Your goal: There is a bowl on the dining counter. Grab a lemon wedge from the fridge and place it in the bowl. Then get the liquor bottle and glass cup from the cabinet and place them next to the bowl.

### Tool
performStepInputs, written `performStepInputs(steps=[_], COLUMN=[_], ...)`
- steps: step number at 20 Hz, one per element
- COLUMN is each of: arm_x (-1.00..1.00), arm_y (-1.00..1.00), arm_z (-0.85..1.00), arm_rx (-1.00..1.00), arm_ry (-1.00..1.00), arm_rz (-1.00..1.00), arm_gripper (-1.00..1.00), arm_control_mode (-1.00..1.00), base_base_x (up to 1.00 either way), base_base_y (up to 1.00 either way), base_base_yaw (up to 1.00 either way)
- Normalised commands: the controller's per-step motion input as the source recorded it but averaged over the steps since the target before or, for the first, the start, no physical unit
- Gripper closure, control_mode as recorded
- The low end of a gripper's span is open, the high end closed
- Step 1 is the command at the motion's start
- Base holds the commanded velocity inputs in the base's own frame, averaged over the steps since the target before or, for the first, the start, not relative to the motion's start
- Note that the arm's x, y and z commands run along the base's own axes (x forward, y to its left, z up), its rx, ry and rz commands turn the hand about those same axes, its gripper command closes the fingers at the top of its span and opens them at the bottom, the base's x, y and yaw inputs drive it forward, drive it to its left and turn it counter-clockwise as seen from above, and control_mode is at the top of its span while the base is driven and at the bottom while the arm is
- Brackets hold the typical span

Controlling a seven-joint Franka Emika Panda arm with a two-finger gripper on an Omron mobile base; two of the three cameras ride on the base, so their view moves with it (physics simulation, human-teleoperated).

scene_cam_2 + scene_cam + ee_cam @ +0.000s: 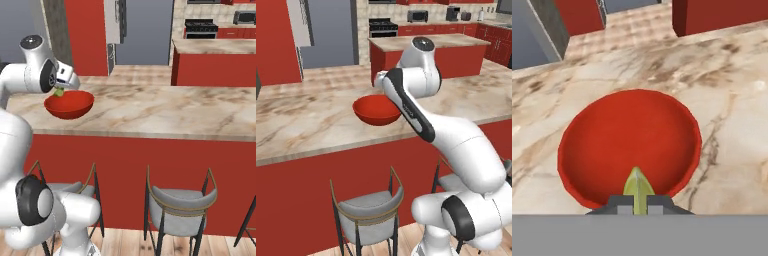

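The glossy red shallow bowl (629, 145) sits on the beige-brown marbled dining counter (301, 120), near its front edge. Directly above the bowl hangs the two-finger gripper (638, 206), pinched tight on the tiny yellow-green lemon wedge (637, 187), which pokes out between its dark fingertips (619, 204).

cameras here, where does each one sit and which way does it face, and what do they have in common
Left base view: behind the arm to its left, looking forward and down over the dining counter; the white arm rises from lower right, partly covering the bowl.
Right base view: behind to its right; the arm rises at left, the gripper over the bowl.
Hand view: on the hand, looking down into the bowl; fingertips pinch the lemon wedge.
All three share the bowl and the counter.
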Motion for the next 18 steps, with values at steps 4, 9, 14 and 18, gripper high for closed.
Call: performStepInputs(steps=[4, 9, 14, 18], arm_x=[0.63, 0.64, 0.32, 0.06], arm_y=[0.10, 0.14, 0.11, 0.14], arm_z=[-0.76, -0.55, -0.49, -0.33], arm_rx=[0.00, 0.00, 0.00, 0.00], arm_ry=[0.13, 0.05, 0.06, 0.00], arm_rz=[0.00, 0.00, 0.00, 0.00], arm_gripper=[1.00, 1.00, 1.00, 1.00], arm_control_mode=[-1.00, -1.00, -1.00, -1.00], base_base_x=[0.00, 0.00, 0.00, 0.00], base_base_y=[0.00, 0.00, 0.00, 0.00], base_base_yaw=[0.00, 0.00, 0.00, 0.00])
